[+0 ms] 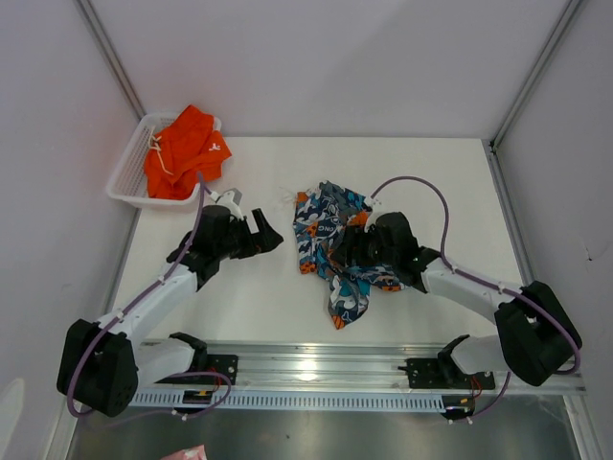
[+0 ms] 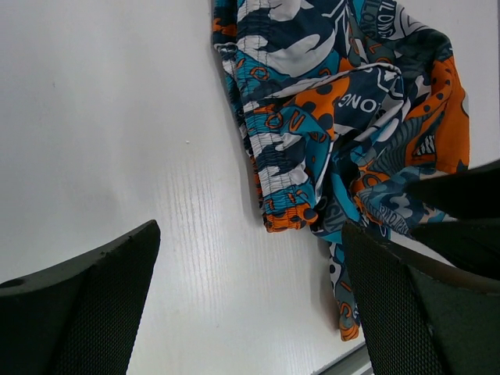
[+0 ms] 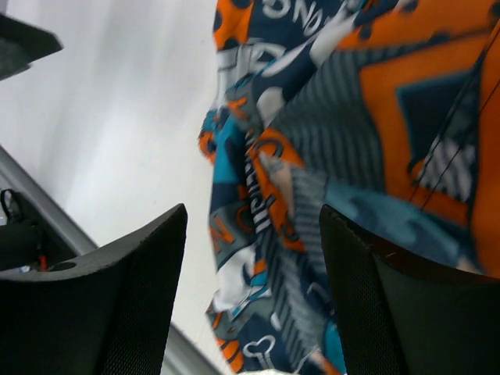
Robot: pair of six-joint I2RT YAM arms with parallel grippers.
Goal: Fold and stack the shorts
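The printed shorts [image 1: 326, 222] lie crumpled mid-table, a blue, teal, orange and white heap; they also show in the left wrist view [image 2: 336, 101] and the right wrist view [image 3: 351, 117]. My right gripper [image 1: 350, 251] hovers over their near part, jaws apart, with nothing between the fingers [image 3: 254, 215]. The left gripper [image 1: 268, 235] is wide open over bare table just left of the heap [image 2: 250, 234], holding nothing. The plain orange shorts [image 1: 182, 153] with a white drawstring sit bunched in the basket.
A white mesh basket [image 1: 124, 180] stands at the back left corner against the wall. A metal rail [image 1: 306, 369] runs along the near table edge. White walls close in on three sides. Part of the right arm [image 2: 461, 203] intrudes at the right of the left wrist view.
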